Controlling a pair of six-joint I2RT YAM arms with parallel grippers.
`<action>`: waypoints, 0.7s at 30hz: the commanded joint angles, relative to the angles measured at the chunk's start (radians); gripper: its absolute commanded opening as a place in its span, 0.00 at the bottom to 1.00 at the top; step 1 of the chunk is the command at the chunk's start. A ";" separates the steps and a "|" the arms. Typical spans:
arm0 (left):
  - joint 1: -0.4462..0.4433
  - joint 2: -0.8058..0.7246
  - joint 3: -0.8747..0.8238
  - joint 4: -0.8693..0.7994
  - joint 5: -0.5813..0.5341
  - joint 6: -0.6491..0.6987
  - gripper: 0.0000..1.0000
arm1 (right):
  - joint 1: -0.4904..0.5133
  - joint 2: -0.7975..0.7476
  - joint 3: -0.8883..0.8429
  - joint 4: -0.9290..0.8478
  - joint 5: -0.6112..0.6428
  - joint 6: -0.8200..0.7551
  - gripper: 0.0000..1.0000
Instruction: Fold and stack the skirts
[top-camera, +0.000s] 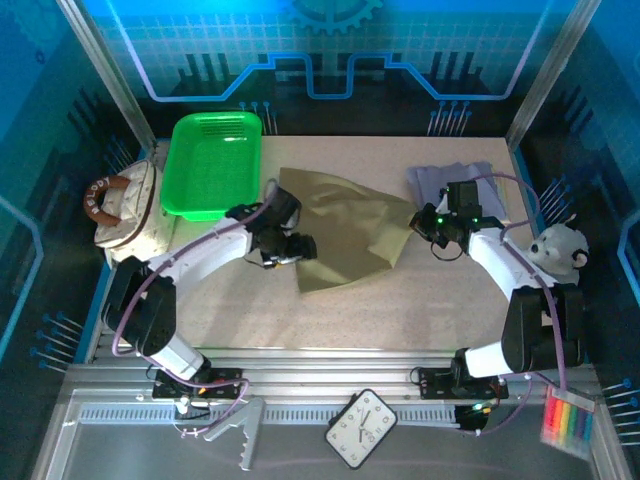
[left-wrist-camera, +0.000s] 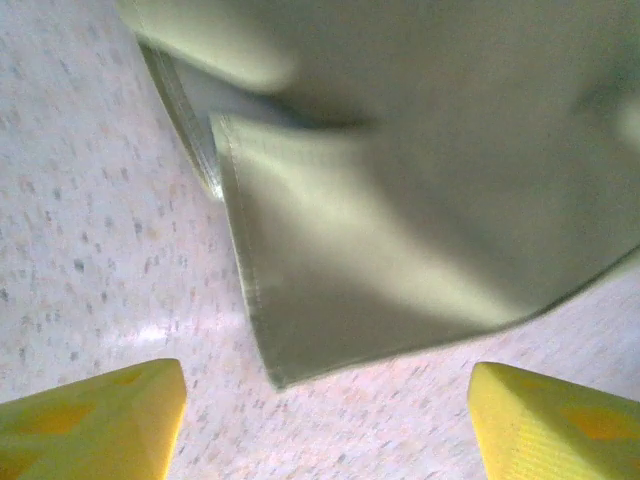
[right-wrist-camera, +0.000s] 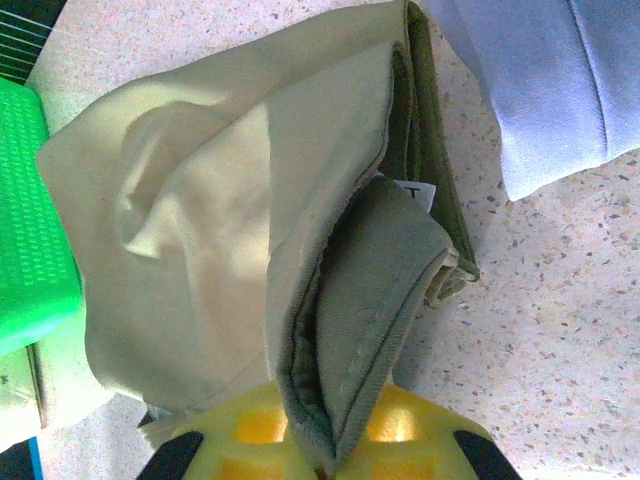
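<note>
The wide khaki-tan cloth skirt is lying rumpled across the middle of the pale speckled table. The smaller plain lavender-grey skirt is sitting folded near the far right corner. The right gripper is pinching a doubled hem at the khaki skirt's right end, jaws pressed together on the cloth. The left gripper is hovering just off the skirt's near-left corner, jaws spread and holding nothing. The fold is probably calling for the left jaws to take that loose corner, so both ends are travelling together with the cloth taut and the edges matching. The tabletop is looking hard and smooth. Blue-lit panels are ringing it, and a bright green plastic tray is sitting at its far left corner.
</note>
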 joint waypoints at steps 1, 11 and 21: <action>-0.105 0.005 0.031 -0.134 -0.198 0.256 0.66 | 0.012 0.012 0.032 -0.034 -0.001 -0.020 0.00; -0.255 0.221 0.125 -0.207 -0.311 0.546 0.51 | 0.012 0.009 0.035 -0.033 0.000 -0.030 0.00; -0.271 0.299 0.132 -0.132 -0.301 0.591 0.52 | 0.011 0.005 0.032 -0.038 0.002 -0.031 0.00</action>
